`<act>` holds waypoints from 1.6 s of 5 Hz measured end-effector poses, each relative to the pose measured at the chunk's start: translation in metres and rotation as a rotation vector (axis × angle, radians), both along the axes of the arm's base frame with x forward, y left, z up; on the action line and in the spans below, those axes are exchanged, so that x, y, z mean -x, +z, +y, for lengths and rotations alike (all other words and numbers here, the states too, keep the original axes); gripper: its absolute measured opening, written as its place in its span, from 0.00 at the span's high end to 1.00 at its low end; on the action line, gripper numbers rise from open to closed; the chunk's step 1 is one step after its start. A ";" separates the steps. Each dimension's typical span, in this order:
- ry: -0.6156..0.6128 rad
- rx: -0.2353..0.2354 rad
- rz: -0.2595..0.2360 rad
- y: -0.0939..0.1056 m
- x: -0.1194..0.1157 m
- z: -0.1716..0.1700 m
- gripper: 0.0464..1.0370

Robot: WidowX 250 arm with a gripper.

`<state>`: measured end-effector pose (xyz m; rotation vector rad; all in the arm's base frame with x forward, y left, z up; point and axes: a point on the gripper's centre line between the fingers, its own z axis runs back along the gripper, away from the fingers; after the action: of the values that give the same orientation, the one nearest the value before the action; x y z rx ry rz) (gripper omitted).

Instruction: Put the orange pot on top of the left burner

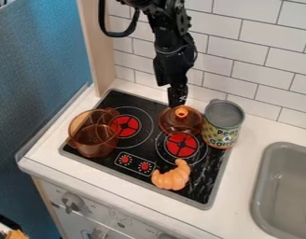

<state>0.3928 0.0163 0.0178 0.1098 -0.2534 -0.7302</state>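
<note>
Observing fingers [177, 97] near orange-knobbed lid [174, 123]; not discerning open from closed. Finding translucent orange pot [92, 140] standing view-left and camera-side of fingers, beside left burner's [127, 126] red centre. Seeing croissant [171, 178] lying camera-side of fingers.

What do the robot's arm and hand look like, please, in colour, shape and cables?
The arm is black, slim and jointed, with an uneven, knobbly outline. A thick black cable makes a loop beside its upper part. The hand is also black, narrow and blocky, with a small white marking low on it.
</note>
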 end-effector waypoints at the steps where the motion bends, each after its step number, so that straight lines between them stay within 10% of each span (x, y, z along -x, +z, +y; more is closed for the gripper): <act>1: 0.005 0.002 0.043 -0.015 0.006 -0.001 0.04; 5: 0.368 -0.068 0.058 0.007 0.082 0.070 0.04; 8: 0.409 -0.001 0.116 -0.015 0.095 0.077 0.04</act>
<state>0.2976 0.0930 0.0031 0.1150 -0.1133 -0.3286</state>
